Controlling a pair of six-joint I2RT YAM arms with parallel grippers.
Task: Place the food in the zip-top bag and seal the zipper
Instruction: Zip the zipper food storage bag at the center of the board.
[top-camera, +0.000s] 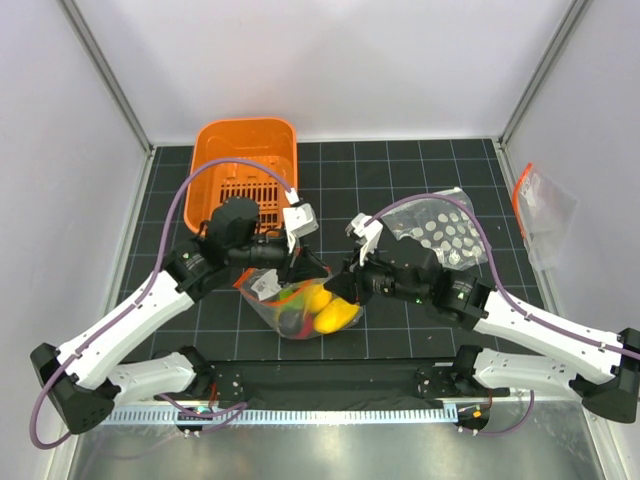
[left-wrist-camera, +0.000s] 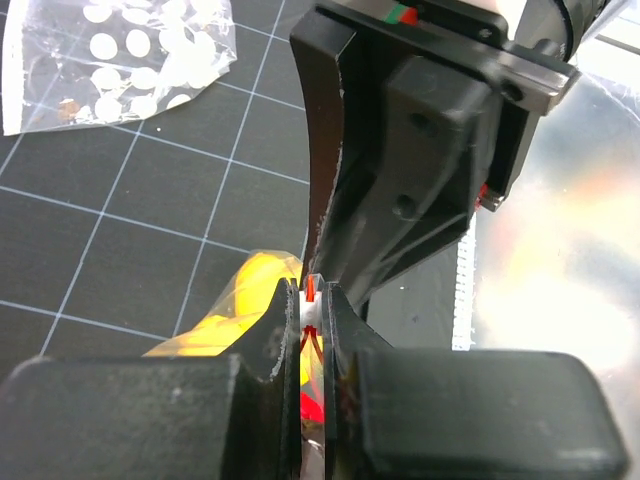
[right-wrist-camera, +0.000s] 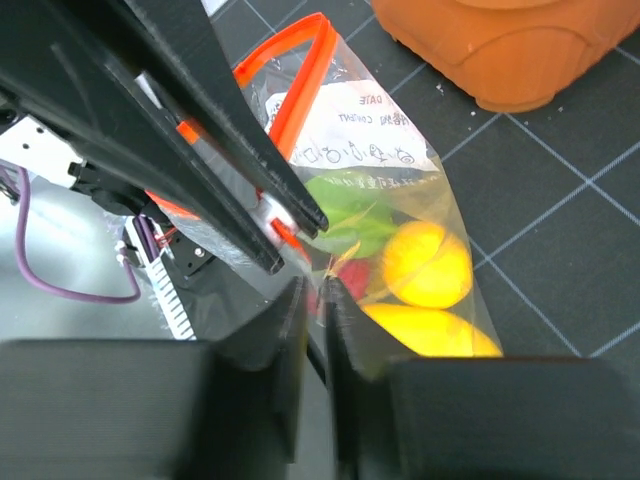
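Observation:
The zip-top bag (top-camera: 300, 305) hangs over the dark mat between both arms, with the food inside: yellow pieces (right-wrist-camera: 430, 262), a green one (right-wrist-camera: 345, 215) and a red one (right-wrist-camera: 352, 278). My left gripper (left-wrist-camera: 314, 300) is shut on the orange-red zipper (left-wrist-camera: 311, 288) at the bag's top edge. The rest of the zipper (right-wrist-camera: 290, 60) bows apart beyond that pinch. My right gripper (right-wrist-camera: 318, 295) sits right beside the left fingers (right-wrist-camera: 290, 215), at the bag's top right corner. Its jaws stand a narrow gap apart with the film just at their tips.
An orange basket (top-camera: 245, 150) stands at the back left, close behind the left arm. A clear bag with white dots (top-camera: 445, 230) lies behind the right arm. Another clear pouch (top-camera: 540, 205) rests against the right wall. A metal ledge runs along the near edge.

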